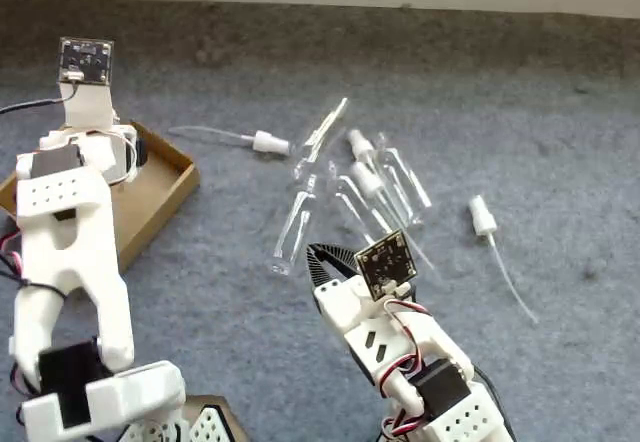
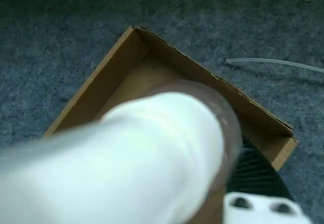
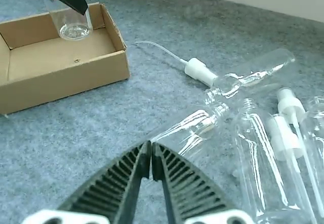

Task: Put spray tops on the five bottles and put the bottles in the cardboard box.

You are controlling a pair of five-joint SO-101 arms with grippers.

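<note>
Closest in the right wrist view, the right tool (image 3: 151, 165) has its ribbed black jaws pressed together on nothing. It hangs low over the grey table (image 3: 76, 133), near 4 loose clear bottles (image 3: 255, 148) lying on their sides in a cluster. 2 spray tops (image 3: 289, 102) lie among them. Another spray top (image 3: 198, 71), with a long tube, lies between the cluster and the cardboard box (image 3: 66, 79). The last spray top (image 1: 483, 217) lies apart on the other side. The left tool (image 1: 130, 152) is clamped on a 5th bottle (image 3: 74, 25), base down over the box. Whether it touches the box floor I cannot tell.
</note>
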